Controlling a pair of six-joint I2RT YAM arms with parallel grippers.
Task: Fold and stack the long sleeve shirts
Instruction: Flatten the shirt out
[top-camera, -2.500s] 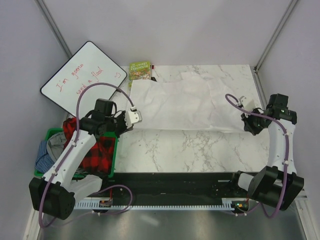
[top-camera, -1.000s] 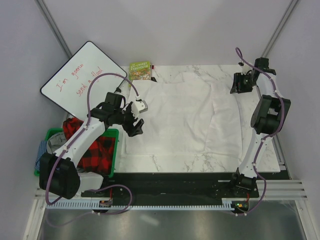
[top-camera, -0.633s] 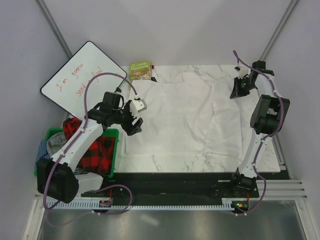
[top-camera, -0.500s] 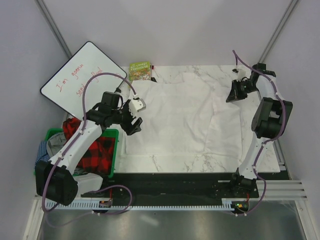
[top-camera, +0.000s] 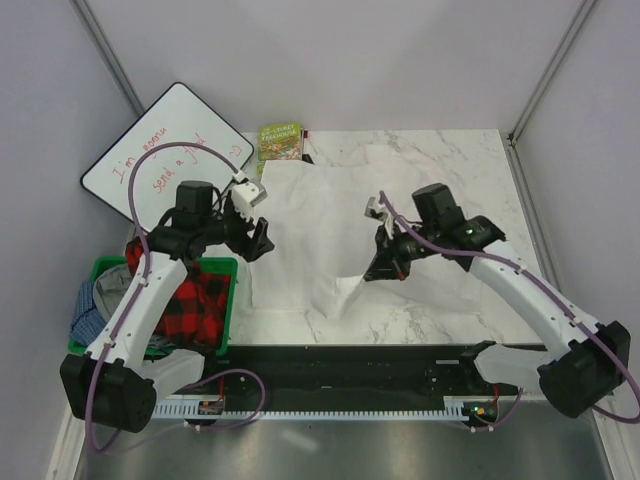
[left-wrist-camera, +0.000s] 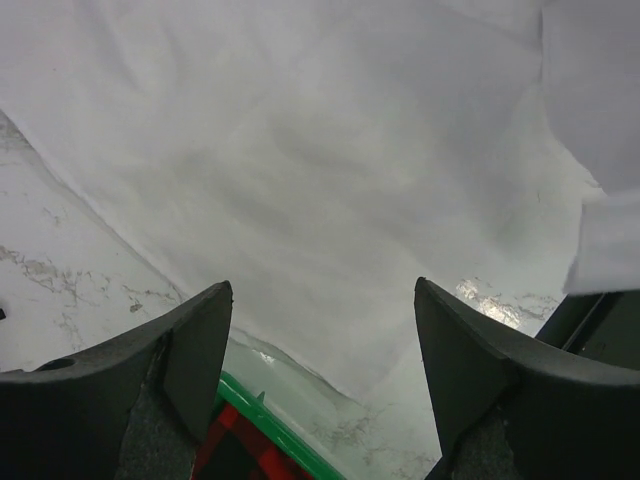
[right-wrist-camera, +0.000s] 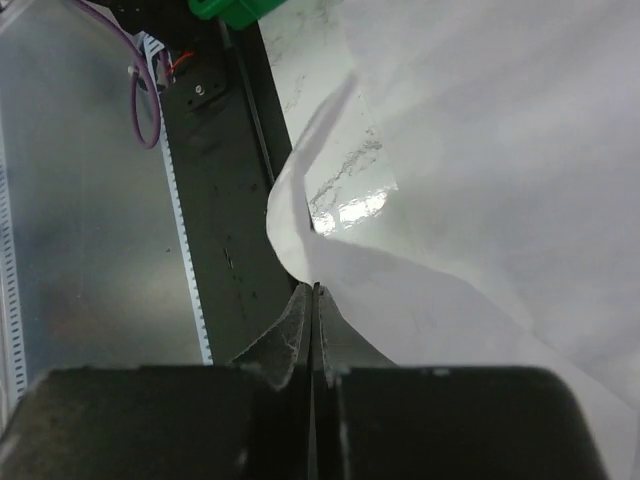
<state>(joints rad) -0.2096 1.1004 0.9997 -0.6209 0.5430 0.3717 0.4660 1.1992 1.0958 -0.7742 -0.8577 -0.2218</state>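
Note:
A white long sleeve shirt (top-camera: 320, 215) lies spread over the marble table (top-camera: 440, 160). My right gripper (top-camera: 383, 268) hovers above its middle, shut on a pinch of the cloth, and a flap (top-camera: 340, 295) hangs from it toward the front edge. The right wrist view shows the jaws closed at the right gripper (right-wrist-camera: 313, 290) with white shirt cloth (right-wrist-camera: 480, 150) draping away from the tips. My left gripper (top-camera: 258, 240) is open above the shirt's left edge. In the left wrist view the left gripper (left-wrist-camera: 322, 295) holds nothing, and the shirt (left-wrist-camera: 330, 150) lies below it.
A green bin (top-camera: 105, 265) with red plaid cloth (top-camera: 200, 300) and blue cloth (top-camera: 90, 305) stands left of the table; its rim (left-wrist-camera: 270, 425) shows under the left fingers. A whiteboard (top-camera: 165, 150) leans at the back left, a green book (top-camera: 280, 140) beside it.
The right arm swung from the far right corner to the table's middle, shut and drawing the shirt's right part over with it. The left gripper shifted slightly left and opened.

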